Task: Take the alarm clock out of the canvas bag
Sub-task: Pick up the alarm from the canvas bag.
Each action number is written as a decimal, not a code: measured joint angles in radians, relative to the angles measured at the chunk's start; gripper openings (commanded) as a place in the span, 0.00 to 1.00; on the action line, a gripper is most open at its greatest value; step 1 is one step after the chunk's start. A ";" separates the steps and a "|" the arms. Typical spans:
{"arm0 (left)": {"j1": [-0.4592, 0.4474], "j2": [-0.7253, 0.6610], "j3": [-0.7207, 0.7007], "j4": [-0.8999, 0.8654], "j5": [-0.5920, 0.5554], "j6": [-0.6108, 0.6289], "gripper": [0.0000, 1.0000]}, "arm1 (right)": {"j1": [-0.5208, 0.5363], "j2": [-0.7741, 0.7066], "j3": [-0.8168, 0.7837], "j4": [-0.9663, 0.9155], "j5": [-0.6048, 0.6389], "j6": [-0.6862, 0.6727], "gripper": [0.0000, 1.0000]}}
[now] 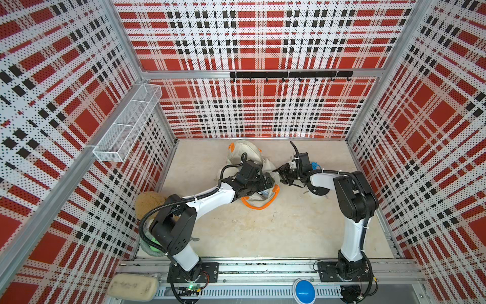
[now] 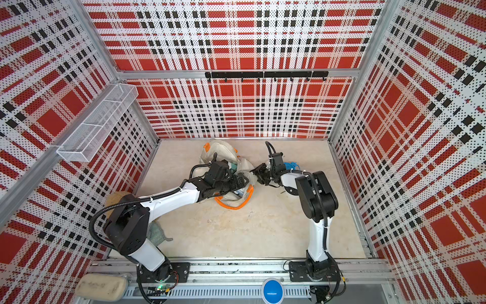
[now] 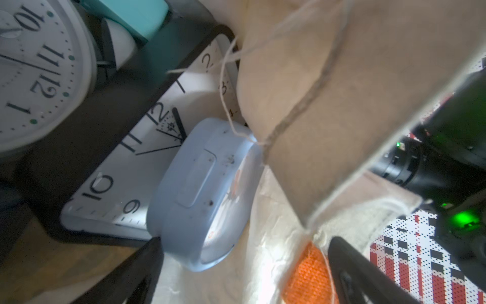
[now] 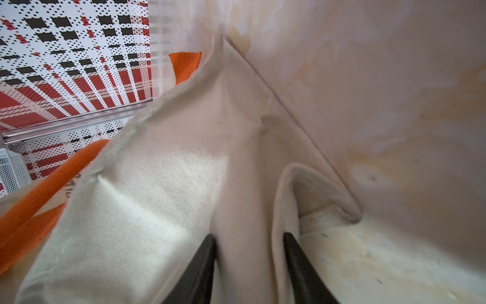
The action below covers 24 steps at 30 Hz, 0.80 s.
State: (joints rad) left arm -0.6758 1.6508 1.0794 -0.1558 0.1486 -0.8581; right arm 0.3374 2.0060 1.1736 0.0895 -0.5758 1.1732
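Pale blue alarm clock [image 3: 202, 184] lies inside the canvas bag [image 4: 157, 171], far centre of the counter [image 1: 263, 231]. Your left end effector [image 3: 246, 239] gapes wide near it. The right end effector [image 4: 248, 235] pinches a bag fold. Risk: close and you catch loose canvas, or the fold slips.

Rear centre of table [image 1: 289, 231]: canvas bag [image 1: 243, 152]. Left gripper [image 1: 268, 181] sits in the bag's mouth. Right gripper [image 4: 248, 235] is at the bag's right edge, a cloth fold between its jaws. Inside the bag: alarm clock [image 3: 205, 189] lying on flat clock [image 3: 126, 168], apparently touching; round clock [image 3: 39, 73] beside them. Plush toy [image 1: 148, 202] at table's left edge.
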 measured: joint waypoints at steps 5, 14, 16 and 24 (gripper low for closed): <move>-0.024 0.000 0.012 -0.001 -0.018 -0.002 0.99 | -0.006 0.001 0.000 -0.010 -0.004 -0.018 0.47; -0.113 0.016 0.059 0.014 -0.024 -0.016 0.99 | -0.023 0.002 0.001 -0.037 -0.010 -0.048 0.54; -0.123 0.034 0.085 0.013 -0.017 -0.019 0.99 | -0.026 0.002 0.001 -0.039 -0.008 -0.055 0.54; -0.136 0.085 0.174 0.029 0.026 -0.028 0.99 | -0.035 0.006 0.003 -0.048 -0.003 -0.065 0.57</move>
State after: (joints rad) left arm -0.8116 1.7359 1.2537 -0.1272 0.1745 -0.8860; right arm 0.3023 2.0121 1.1763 0.0418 -0.5793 1.1080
